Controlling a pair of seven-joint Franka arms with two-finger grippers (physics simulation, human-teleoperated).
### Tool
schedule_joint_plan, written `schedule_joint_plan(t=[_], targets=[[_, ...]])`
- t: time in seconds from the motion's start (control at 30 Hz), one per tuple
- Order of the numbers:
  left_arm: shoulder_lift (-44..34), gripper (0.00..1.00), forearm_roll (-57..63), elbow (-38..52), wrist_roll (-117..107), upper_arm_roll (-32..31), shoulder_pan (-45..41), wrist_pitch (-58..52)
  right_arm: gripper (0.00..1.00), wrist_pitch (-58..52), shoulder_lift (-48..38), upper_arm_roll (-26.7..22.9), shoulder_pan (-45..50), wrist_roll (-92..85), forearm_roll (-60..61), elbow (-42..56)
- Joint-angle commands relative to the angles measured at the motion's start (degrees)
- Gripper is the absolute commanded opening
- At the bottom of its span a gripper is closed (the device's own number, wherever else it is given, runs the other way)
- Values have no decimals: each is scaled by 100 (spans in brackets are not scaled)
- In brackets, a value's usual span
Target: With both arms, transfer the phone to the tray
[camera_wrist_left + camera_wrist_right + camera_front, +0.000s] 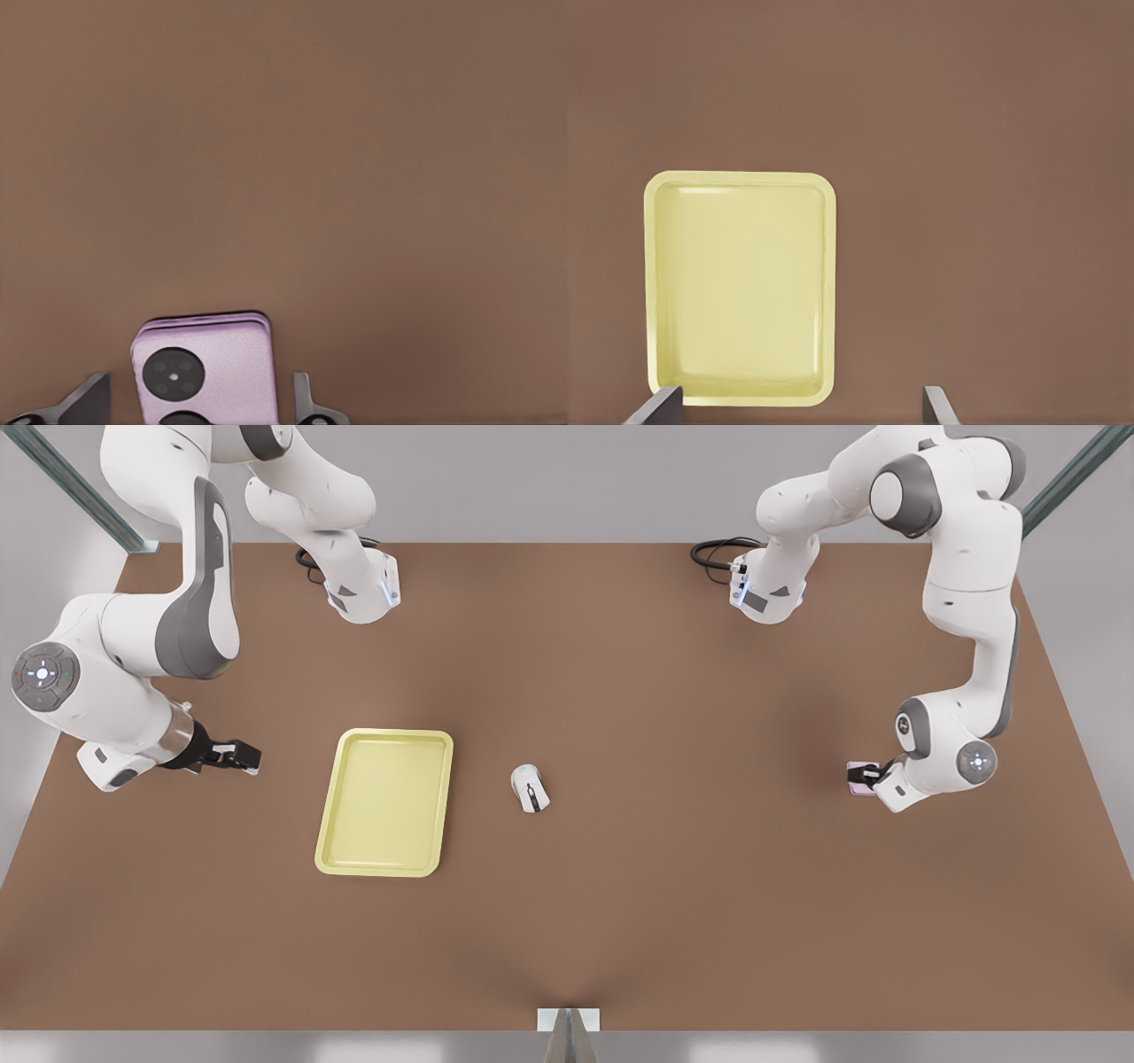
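The pale pink phone [857,765] lies flat on the brown table at the front view's right. In the left wrist view the phone [208,372] shows one black round circle fully and the rim of a second. My left gripper [865,777] is lowered over it, open, with a finger [304,400] on each side and a gap between each finger and the phone. The pale yellow tray [385,802] sits left of centre with nothing in it. My right gripper [241,757] hovers open just left of the tray [740,283], holding nothing.
A white computer mouse [530,788] with a dark centre stripe lies between the tray and the phone, nearer the tray. Both arm bases stand at the table's far edge. A small metal bracket [568,1020] sits at the near edge.
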Motion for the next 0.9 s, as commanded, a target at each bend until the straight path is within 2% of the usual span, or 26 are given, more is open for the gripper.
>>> schedule_joint_plan(t=[0.0,0.17,0.5,0.53,0.57,0.77,0.87], targets=[[10,100,7,-9,509,2,0,57,100,-6,-5,0,-6,-1,6,9],[62,100,7,0,-607,2,0,-4,100,3,4,0,-14,-10,24,9],[133,100,16,0,-835,2,0,48,100,3,30,0,-23,-10,24,18],[133,83,16,8,-835,2,0,31,100,3,30,0,-23,-10,24,9],[133,75,25,8,-835,2,0,-4,100,3,30,0,-23,-10,24,9],[-17,81,25,44,-932,-7,-9,-57,100,3,39,0,-32,-36,24,9],[-412,81,7,44,-1564,-121,-571,-198,100,3,39,0,-32,-36,24,9]])
